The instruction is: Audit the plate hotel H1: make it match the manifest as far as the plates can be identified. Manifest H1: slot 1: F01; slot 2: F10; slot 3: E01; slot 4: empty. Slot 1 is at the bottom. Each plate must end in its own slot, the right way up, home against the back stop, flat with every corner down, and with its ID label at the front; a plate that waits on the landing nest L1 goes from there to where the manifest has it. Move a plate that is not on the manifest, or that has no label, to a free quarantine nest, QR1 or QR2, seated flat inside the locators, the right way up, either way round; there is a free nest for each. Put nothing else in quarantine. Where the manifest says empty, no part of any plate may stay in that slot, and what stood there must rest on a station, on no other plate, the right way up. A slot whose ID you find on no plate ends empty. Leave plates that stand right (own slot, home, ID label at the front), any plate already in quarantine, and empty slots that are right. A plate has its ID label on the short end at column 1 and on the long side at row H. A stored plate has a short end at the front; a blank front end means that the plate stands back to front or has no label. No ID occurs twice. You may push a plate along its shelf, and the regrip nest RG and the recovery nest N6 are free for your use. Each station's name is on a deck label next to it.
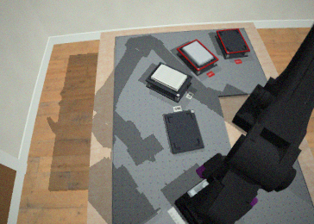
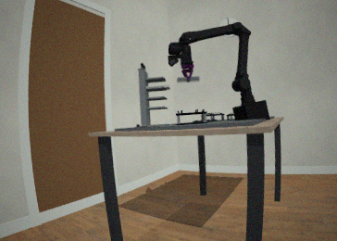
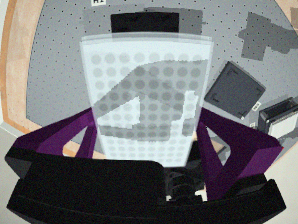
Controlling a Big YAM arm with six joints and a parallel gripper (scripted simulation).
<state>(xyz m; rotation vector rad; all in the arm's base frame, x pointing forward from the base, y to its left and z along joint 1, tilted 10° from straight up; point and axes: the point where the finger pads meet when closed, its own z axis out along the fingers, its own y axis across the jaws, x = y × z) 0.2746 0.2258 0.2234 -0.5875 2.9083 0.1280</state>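
One clear well plate (image 3: 145,99), translucent with rows of round wells, was held flat high above the bench (image 2: 185,130), gripped between widely spread purple jaws.

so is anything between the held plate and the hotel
Nothing visible. The plate hangs in the gripper, with open air between it and the front of the hotel shelves. Whether a shelf is free cannot be told.
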